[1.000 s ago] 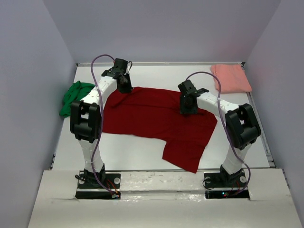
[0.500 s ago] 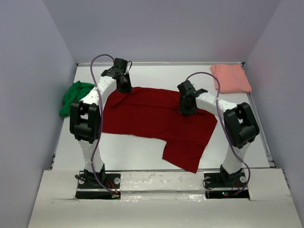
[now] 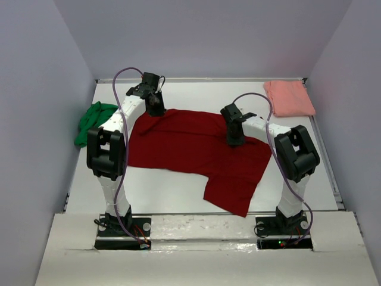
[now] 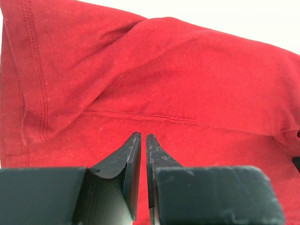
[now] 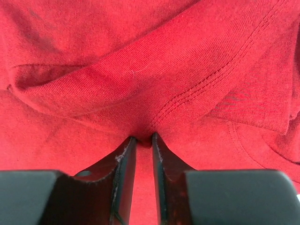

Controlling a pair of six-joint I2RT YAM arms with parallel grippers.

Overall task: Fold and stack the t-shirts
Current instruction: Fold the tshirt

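The dark red t-shirt [image 3: 190,149] lies spread across the middle of the table, its lower part reaching toward the near right. My left gripper [image 3: 156,108] is above its far left corner. Its fingers [image 4: 131,154] are almost together, with nothing between them and the red cloth [image 4: 187,79] lying below. My right gripper [image 3: 234,138] is down on the shirt's right part. Its fingertips [image 5: 142,137] pinch a pucker of red cloth beside a stitched hem [image 5: 211,79]. A bright green t-shirt [image 3: 92,122] lies crumpled at the left edge. A salmon pink t-shirt [image 3: 289,98] lies folded at the back right corner.
The white table [image 3: 166,190] is walled by pale panels at the left, back and right. Both arm bases [image 3: 122,226] stand at the near edge. The green shirt is close to the left arm's elbow.
My right gripper's jaws have come together on the red cloth, and the arm has shifted slightly left. The left arm and the shirts have not moved.
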